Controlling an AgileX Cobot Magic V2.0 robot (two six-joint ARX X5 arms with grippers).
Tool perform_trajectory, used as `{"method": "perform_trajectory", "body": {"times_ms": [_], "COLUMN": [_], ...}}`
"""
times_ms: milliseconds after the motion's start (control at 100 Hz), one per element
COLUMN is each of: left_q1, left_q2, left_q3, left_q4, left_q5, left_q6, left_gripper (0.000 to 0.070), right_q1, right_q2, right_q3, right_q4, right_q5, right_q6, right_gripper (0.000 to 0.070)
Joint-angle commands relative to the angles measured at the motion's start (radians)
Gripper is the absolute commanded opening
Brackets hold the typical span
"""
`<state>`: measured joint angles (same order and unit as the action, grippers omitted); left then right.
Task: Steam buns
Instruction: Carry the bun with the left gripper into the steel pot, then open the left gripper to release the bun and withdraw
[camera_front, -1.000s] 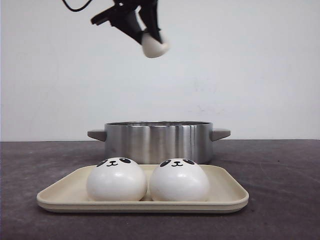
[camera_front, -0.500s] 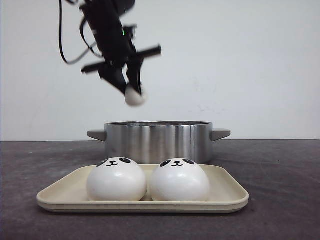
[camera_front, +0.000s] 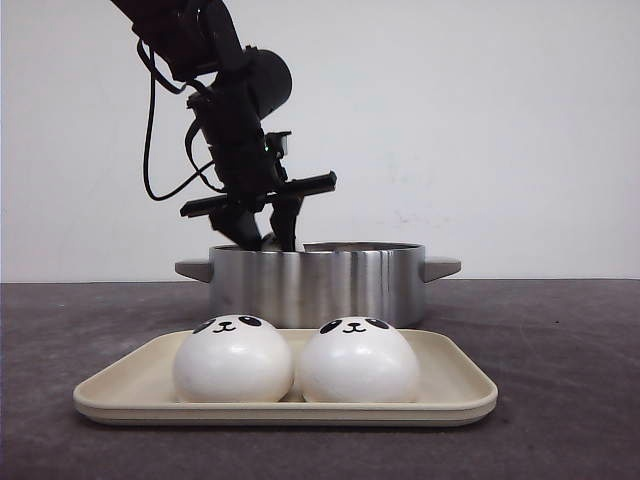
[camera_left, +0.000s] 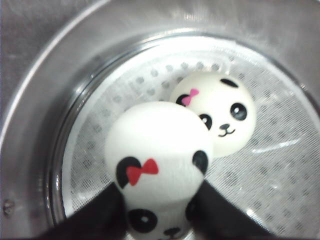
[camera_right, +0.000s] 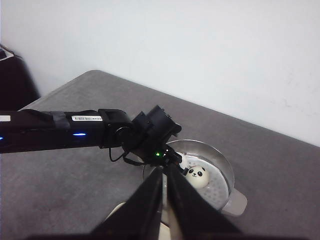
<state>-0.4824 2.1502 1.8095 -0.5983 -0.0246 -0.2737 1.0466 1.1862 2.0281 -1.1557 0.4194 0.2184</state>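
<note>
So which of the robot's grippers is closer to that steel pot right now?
The left. The left gripper is lowered into the pot, holding a bun above its steamer insert. The right gripper hangs high above the table, looking down on the pot.

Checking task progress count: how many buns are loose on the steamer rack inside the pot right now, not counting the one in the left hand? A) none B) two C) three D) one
D. The left wrist view shows one bun with a pink bow lying on the perforated rack in the pot, while the left hand holds another bun with a red bow above it; two more sit on the tray.
</note>
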Motion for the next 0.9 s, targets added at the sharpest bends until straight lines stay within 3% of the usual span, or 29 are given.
{"method": "perform_trajectory", "body": {"times_ms": [0, 340, 550, 760, 890], "left_q1": [-0.005, -0.001, -0.001, -0.009, -0.019], "left_q2": [0.034, 0.034, 0.034, 0.032, 0.005], "left_q3": [0.026, 0.033, 0.082, 0.307, 0.454], "left_q4": [0.002, 0.012, 0.002, -0.177, -0.275], "left_q5": [-0.002, -0.003, -0.002, -0.002, -0.003], "left_q6": [0.000, 0.001, 0.001, -0.013, -0.045], "left_gripper": [0.0349, 0.0691, 0.0695, 0.0677, 0.0677], "right_q1": [0.012, 0.012, 0.012, 0.005, -0.032], "right_q2": [0.009, 0.009, 0.010, 0.029, 0.029], "right_q3": [0.019, 0.019, 0.019, -0.024, -0.132], "right_q4": [0.007, 0.010, 0.008, -0.029, -0.004], "right_q5": [0.001, 0.008, 0.009, 0.104, 0.092], "right_q6": [0.018, 0.018, 0.016, 0.014, 0.037], "right_gripper": [0.0008, 0.0008, 0.0008, 0.0008, 0.0008]}}
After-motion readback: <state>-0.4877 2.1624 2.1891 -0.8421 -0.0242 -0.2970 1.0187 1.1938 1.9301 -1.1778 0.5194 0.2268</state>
